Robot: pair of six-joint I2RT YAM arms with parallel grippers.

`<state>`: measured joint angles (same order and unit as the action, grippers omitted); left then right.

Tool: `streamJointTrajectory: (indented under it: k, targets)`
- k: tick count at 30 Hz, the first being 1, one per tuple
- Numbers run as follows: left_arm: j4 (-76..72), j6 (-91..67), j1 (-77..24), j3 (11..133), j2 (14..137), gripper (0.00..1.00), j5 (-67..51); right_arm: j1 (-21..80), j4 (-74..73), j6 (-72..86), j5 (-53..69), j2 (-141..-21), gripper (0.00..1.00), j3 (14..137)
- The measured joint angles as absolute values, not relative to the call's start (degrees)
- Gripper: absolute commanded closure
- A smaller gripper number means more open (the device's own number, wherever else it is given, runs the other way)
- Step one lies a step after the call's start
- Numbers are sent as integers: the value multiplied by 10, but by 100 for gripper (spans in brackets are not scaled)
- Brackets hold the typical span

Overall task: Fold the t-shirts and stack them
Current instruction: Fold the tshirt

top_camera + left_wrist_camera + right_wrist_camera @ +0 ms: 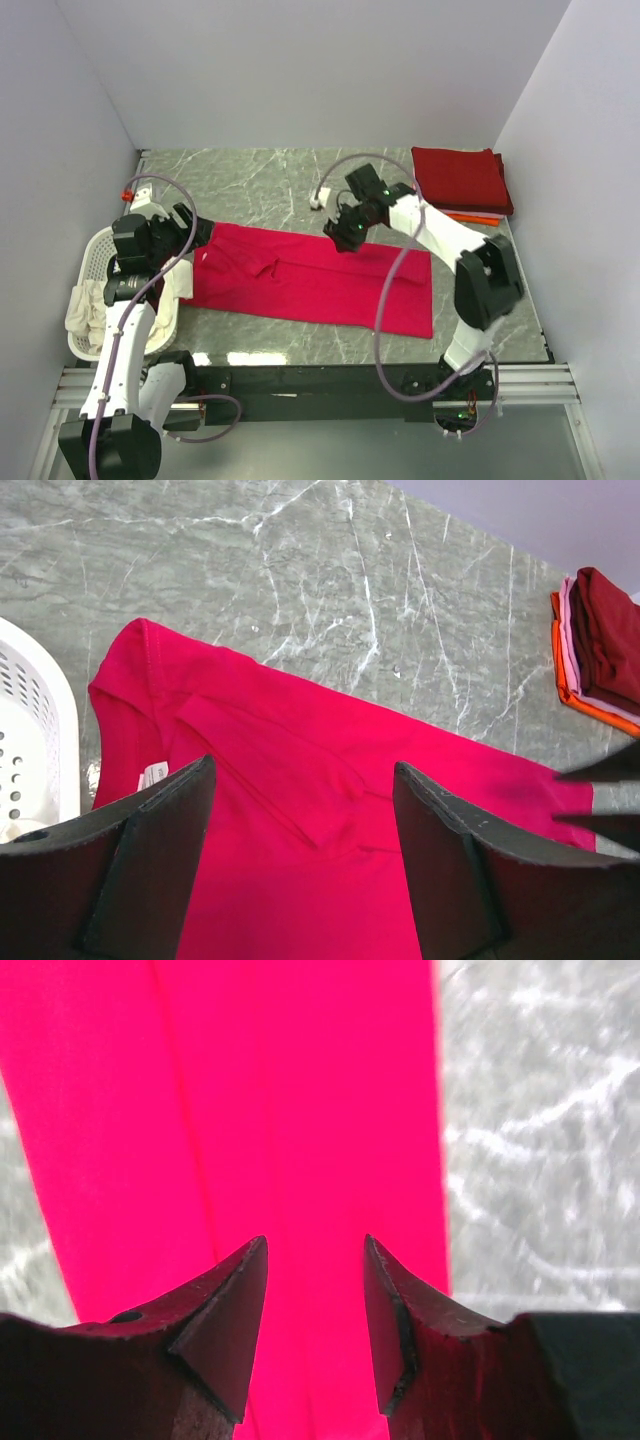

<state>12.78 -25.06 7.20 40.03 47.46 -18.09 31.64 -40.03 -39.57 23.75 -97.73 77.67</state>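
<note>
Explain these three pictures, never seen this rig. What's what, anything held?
Two robot arms are bolted at the near edge of a grey marble-pattern table. The wide picture looks down from above and behind; the other two come from wrist cameras, so the dark wedges are each arm's own fingers. On it lies a bright crimson-red cloth t-shirt, folded into a long strip. Far right: a stack of folded t-shirts, dark maroon on top. A white slotted plastic basket at left holds cream cloth. The left gripper and right gripper both hang open above the crimson shirt, holding nothing.

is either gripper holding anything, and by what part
Nothing is held: left gripper and right gripper both stand open over the crimson t-shirt, no cloth pinched.
</note>
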Motion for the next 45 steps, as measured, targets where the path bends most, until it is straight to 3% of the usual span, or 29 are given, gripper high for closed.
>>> streamJointTrajectory:
  k: [16, 32, 40, 45]
  targets:
    - [131, -247, 72, 400, 469, 23, -167, 269, -422, -204, 314, -1293, 49, 1119]
    - [131, -247, 72, 400, 486, 23, -178, 275, -489, -178, 316, -1371, 52, 1160]
    - [131, -247, 72, 400, 491, 23, -183, 285, -499, -174, 324, -1393, 74, 1188]
    - [131, -247, 72, 400, 498, 23, -190, 285, -504, -166, 324, -1401, 100, 1199]
